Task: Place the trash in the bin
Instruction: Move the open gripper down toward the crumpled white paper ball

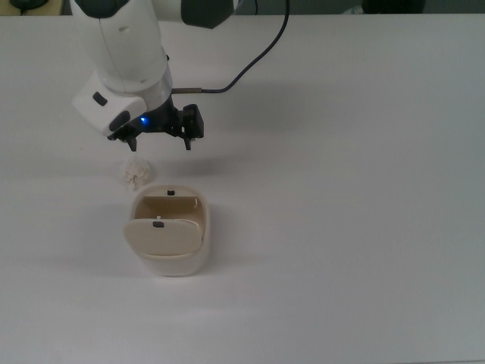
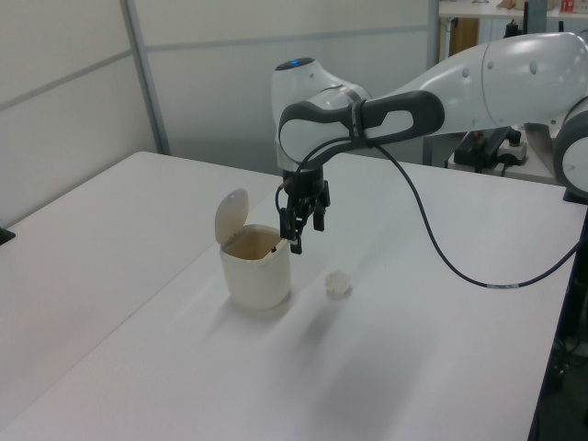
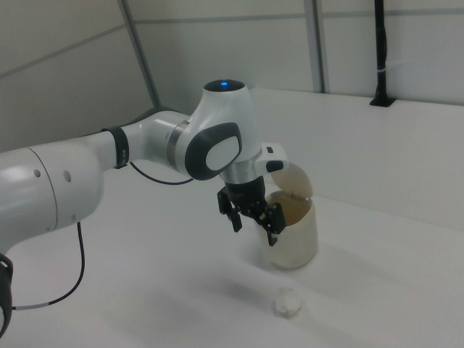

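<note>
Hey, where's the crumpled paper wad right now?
The paper wad lies on the white table, just beyond the open bin toward the top view's upper left, below the gripper.

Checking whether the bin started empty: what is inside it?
The bin, lid swung open, shows only bare tan inner wall; its bottom is hidden. The trash lies outside on the table.

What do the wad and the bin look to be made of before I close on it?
The trash wad looks like crumpled off-white tissue or soft paper: lumpy, matte, with irregular folds. The bin looks like moulded plastic: smooth cream walls, rounded corners, a faint sheen, and a thin tan swing-flap lid standing open. The open pincer hangs above the table, near the wad.
</note>
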